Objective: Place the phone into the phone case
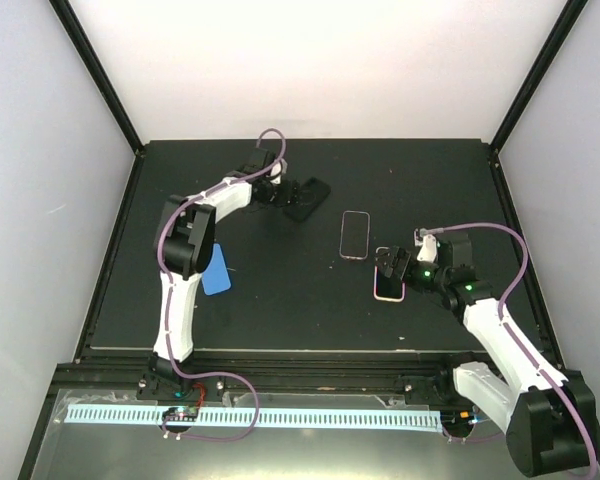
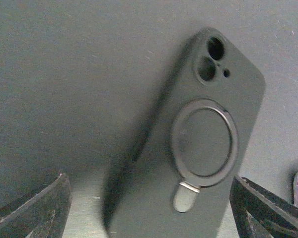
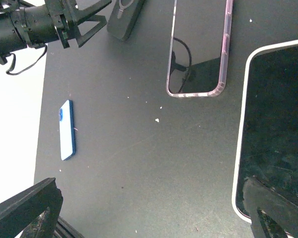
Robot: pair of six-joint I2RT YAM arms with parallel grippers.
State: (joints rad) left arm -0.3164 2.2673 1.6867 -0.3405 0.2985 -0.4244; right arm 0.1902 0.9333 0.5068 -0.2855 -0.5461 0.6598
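Both grippers wide and empty.
The right gripper point(image 1: 393, 262) hovers over the phone point(image 1: 388, 288), apparently for pickup; the clear case point(image 1: 355, 235) lies at its eleven o'clock; the left gripper point(image 1: 283, 193) flanks the dark case point(image 2: 203, 148).

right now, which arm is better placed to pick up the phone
Right. The right gripper hovers open over the white-edged phone, with the clear case just beside it. The left gripper is farther off, at the dark ring case.
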